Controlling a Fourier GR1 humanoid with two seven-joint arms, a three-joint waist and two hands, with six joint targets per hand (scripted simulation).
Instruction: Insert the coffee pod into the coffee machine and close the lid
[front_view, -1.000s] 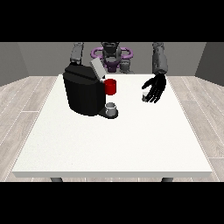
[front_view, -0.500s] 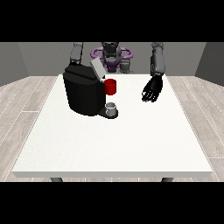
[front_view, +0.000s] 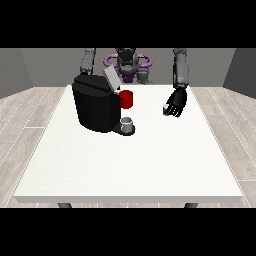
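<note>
What moved: since a second ago, the black hand at the view's right (front_view: 175, 104) has stayed in about the same place and curled its fingers in around a small light grey thing.
Hand at the view's right: it hangs from a grey arm over the far right part of the big white table (front_view: 150, 165), well apart from the machine. Its fingers look a bit bent and hold a small light grey thing (they are small, so I cannot tell more than that).
Hand at the view's left: only its grey arm shows, going down behind the machine. The hand is hidden, so I cannot tell if it is apart or together.
Coffee machine: the boxy black coffee machine (front_view: 95, 107) stands on the far left part of the table. Its flat grey lid (front_view: 111, 78) is tipped up on top.
Red thing: a red thing at the machine (front_view: 127, 99) sits on the machine's right side, just under the lid.
Grey thing: a small round grey thing (front_view: 127, 123) sits on the machine's low black base, right below the red thing. I cannot tell if it is the coffee pod.
</note>
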